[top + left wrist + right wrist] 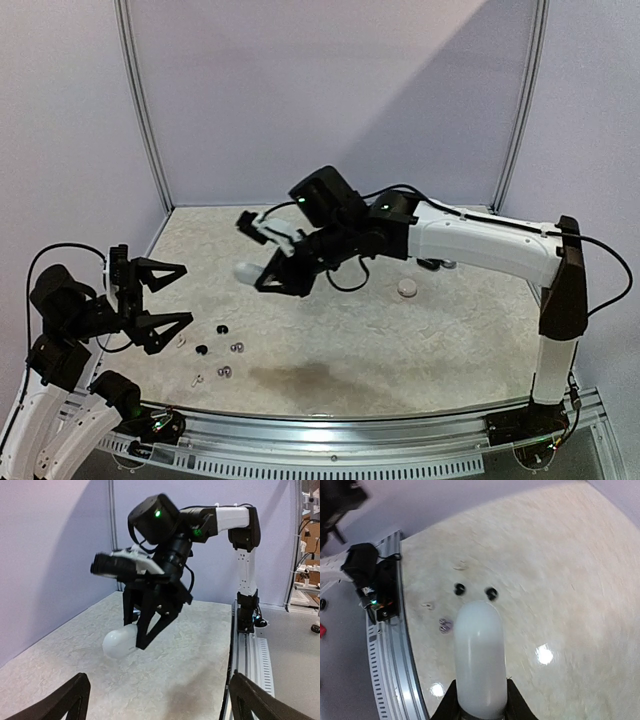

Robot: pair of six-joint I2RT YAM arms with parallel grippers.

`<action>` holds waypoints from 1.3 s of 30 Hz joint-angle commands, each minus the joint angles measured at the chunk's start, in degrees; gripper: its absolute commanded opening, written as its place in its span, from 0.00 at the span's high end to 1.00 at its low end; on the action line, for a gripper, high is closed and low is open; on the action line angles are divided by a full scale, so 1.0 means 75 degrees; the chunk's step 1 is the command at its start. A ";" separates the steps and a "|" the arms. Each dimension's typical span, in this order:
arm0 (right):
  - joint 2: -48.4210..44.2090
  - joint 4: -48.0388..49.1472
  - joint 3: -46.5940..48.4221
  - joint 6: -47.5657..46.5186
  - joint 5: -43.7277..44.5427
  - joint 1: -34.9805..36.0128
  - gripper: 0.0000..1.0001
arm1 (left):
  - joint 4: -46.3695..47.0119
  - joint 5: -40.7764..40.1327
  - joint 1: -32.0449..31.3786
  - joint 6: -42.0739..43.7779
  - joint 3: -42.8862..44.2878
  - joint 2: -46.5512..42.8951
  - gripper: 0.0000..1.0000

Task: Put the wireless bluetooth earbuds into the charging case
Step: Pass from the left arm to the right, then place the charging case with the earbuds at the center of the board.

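Beige table [450, 330]; tiny black, white earbuds [221, 330] scattered; right tool [272, 272] grips smooth white case [479, 650]; left tool [187, 294] agape.

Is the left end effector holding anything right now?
No, the left end effector stands wide open with nothing between its fingers.

A beige marbled counter [400, 350] is enclosed by pale lavender walls [330, 90], with two slanted metal posts [140, 100] at the back corners. The back wall is crossed diagonally by a shadow edge, brighter at upper left. A slotted rail [330, 440] is fixed along the near edge. Glare spots [545, 655] are seen on the counter; grey floor [295, 670] and cluttered shelving [307, 540] beyond.
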 commanded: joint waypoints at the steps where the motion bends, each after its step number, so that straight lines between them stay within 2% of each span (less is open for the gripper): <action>1: -0.0694 -0.0841 -0.1710 0.2382 -0.0609 -0.1347 1.00 | -0.0225 -0.0746 -0.0053 0.0074 -0.0072 -0.0122 0.01; 5: -0.1052 -0.0725 -0.3673 0.3503 -0.1592 -0.2265 1.00 | -0.0287 -0.0851 -0.0047 0.0178 -0.0112 -0.0229 0.01; 9: -0.1448 -0.0312 -0.5210 0.3916 -0.2309 -0.2901 1.00 | -0.0364 -0.0858 -0.0051 0.0259 -0.0119 -0.0287 0.01; 18: -0.1079 -0.0804 -0.6242 0.3136 -0.2996 -0.3856 0.98 | -0.0505 -0.0770 -0.0052 0.0381 -0.0114 -0.0455 0.01; 21: -0.0969 -0.1158 -0.6229 0.2865 -0.2830 -0.4026 0.87 | -0.0528 -0.0792 -0.0053 0.0408 -0.0113 -0.0512 0.01; 22: -0.0954 -0.1235 -0.6201 0.2806 -0.2715 -0.4067 0.78 | -0.0532 -0.0795 -0.0046 0.0412 -0.0115 -0.0505 0.01; 25: -0.0973 -0.1623 -0.6006 0.2702 -0.2196 -0.4180 0.59 | -0.0523 -0.0764 -0.0055 0.0412 -0.0127 -0.0520 0.01; 30: -0.0906 -0.2594 -0.5215 0.2339 -0.1249 -0.4235 0.39 | -0.0522 -0.0748 -0.0045 0.0433 -0.0137 -0.0554 0.01; 33: -0.0883 -0.3418 -0.4359 0.2066 -0.0317 -0.4236 0.30 | -0.0528 -0.0737 -0.0044 0.0446 -0.0150 -0.0578 0.01; 36: -0.0860 -0.4238 -0.3019 0.1736 0.0694 -0.4252 0.08 | -0.0520 -0.0717 -0.0054 0.0459 -0.0160 -0.0594 0.01; 37: -0.0819 -0.4580 -0.2564 0.1642 0.1067 -0.4271 0.04 | -0.0521 -0.0708 -0.0046 0.0459 -0.0160 -0.0598 0.01; 39: -0.0691 -0.5034 -0.1741 0.1389 0.1967 -0.4335 0.03 | -0.0522 -0.0702 -0.0047 0.0459 -0.0175 -0.0597 0.01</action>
